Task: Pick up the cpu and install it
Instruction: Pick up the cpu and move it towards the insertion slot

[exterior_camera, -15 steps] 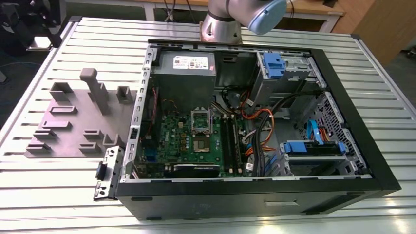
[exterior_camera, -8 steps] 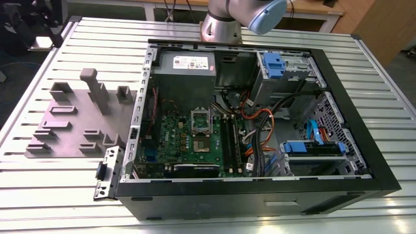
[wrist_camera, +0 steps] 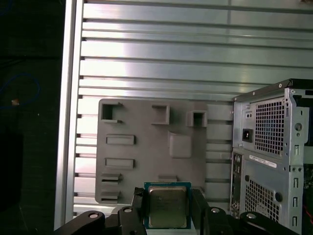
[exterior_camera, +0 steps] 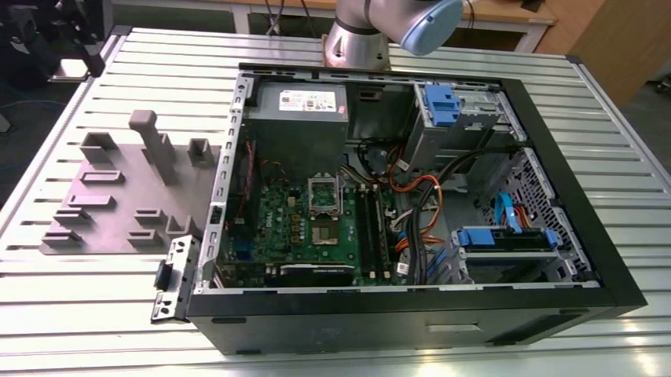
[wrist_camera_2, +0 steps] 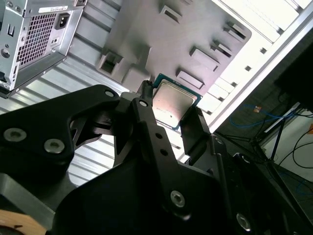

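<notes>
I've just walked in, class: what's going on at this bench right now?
A robot arm's gripper holds the cpu between its fingers, above the grey fixture tray that lies beside the open computer case. The cpu has not yet reached the motherboard inside the case, so the install isn't done.

Readable text: "DELL" on the motherboard.
</notes>
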Action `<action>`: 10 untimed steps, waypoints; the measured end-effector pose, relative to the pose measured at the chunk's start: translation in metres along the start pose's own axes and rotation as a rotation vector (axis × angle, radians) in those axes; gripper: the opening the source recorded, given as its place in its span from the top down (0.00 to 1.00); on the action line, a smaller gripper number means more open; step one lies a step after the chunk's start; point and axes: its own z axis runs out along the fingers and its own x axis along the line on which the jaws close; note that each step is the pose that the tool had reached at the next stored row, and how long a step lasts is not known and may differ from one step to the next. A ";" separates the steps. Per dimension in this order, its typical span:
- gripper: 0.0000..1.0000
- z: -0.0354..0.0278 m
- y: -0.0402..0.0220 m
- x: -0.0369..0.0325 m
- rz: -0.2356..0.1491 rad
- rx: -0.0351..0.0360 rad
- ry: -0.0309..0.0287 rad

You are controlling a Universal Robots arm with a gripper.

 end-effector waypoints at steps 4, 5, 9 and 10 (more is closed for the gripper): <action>0.53 0.0000 0.0000 -0.0013 0.000 0.0000 0.0000; 0.53 0.0000 0.0000 -0.0016 0.000 0.0000 0.0000; 0.53 0.0000 -0.0001 -0.0028 0.000 0.0000 0.0000; 0.53 0.0000 -0.0001 -0.0031 0.000 0.0000 0.0000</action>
